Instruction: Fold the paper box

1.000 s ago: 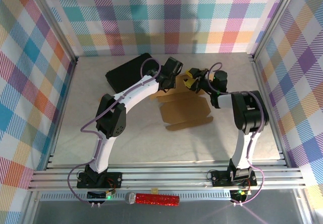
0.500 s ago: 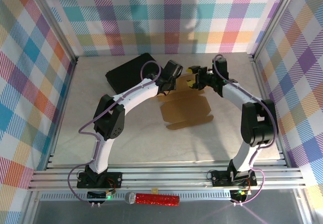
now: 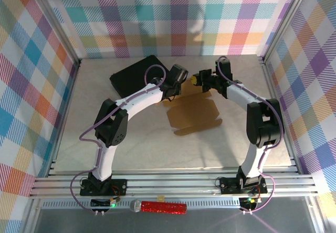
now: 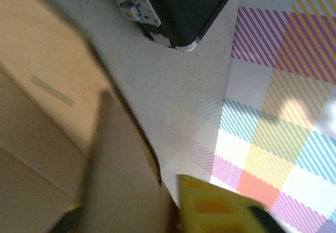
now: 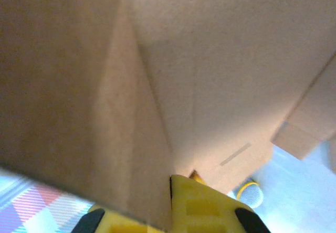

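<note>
The paper box (image 3: 194,112) is a flat brown die-cut sheet lying mid-table. Its far flaps are lifted between the two grippers. My right gripper (image 3: 199,80) is at the far edge, and in the right wrist view it (image 5: 168,212) is shut on a raised flap (image 5: 142,86), with cardboard wedged between the yellow fingers (image 5: 207,207). My left gripper (image 3: 176,83) is at the sheet's far left corner. In its wrist view a blurred flap (image 4: 121,180) stands between the parted fingers, touching the yellow right finger (image 4: 215,207).
A black hard case (image 3: 134,75) lies at the back left, just behind the left gripper, its corner (image 4: 178,12) close by. Checked walls enclose three sides. A red glittery microphone (image 3: 157,207) lies on the front rail.
The right gripper has turned at the sheet's far edge and shut on a flap. The left gripper's fingers have loosened around their flap; the arm has barely moved.
</note>
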